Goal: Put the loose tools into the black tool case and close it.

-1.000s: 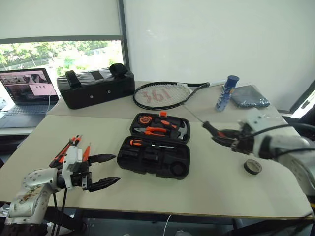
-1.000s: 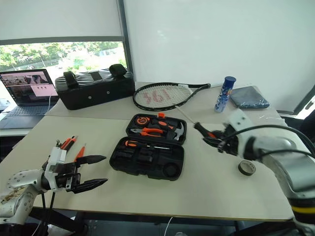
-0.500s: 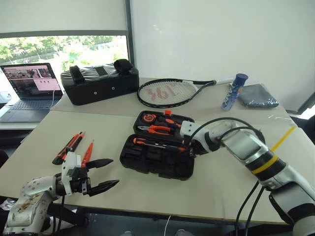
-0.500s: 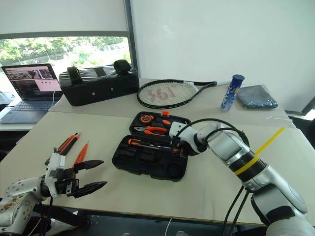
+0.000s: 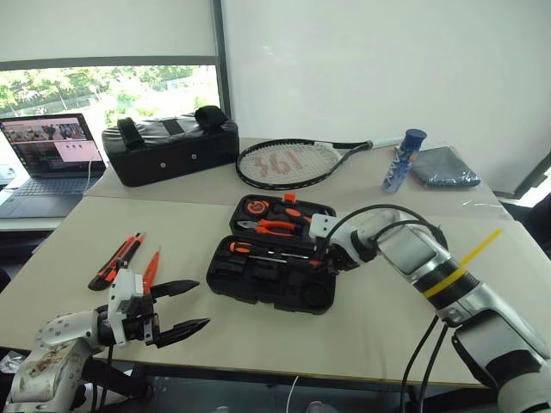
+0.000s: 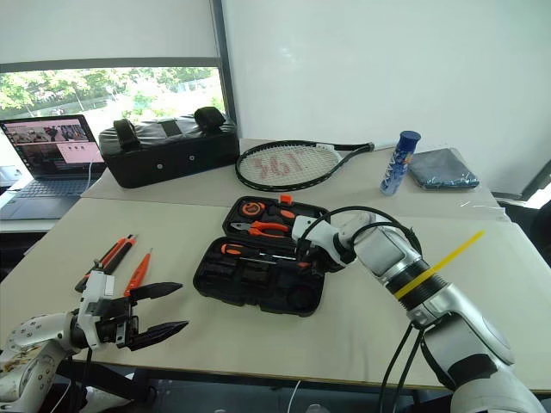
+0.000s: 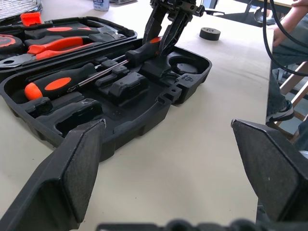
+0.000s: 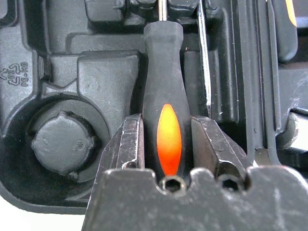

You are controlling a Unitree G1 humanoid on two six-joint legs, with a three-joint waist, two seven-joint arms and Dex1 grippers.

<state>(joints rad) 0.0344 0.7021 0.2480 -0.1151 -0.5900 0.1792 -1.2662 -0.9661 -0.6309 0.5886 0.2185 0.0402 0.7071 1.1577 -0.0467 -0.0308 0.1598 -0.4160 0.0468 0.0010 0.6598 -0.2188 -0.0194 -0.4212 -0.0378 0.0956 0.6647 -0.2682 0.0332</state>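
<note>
The black tool case (image 5: 225,275) lies open mid-table, with pliers and other tools in its far half. My right gripper (image 5: 331,255) reaches down into the near tray, shut on a screwdriver (image 8: 162,72) with an orange-black handle; the tool lies along a moulded slot beside the round recess. Another screwdriver (image 7: 53,82) rests in the tray. A utility knife (image 5: 116,260) and a slim orange tester (image 5: 152,267) lie on the table left of the case. The small black tape roll (image 7: 210,33) sits right of the case. My left gripper (image 5: 203,303) hovers open near the front left edge, empty.
A tennis racket (image 5: 288,163), a black padded bag (image 5: 168,151), a laptop (image 5: 43,163), a blue can (image 5: 402,161) and a folded grey cloth (image 5: 443,168) line the back. A person's leg (image 7: 284,57) is beside the table past the tape roll.
My right gripper, holding the screwdriver, swung left and down from beside the case into its near tray, then nearly stopped. The left gripper stayed put. The head views shifted slightly.
</note>
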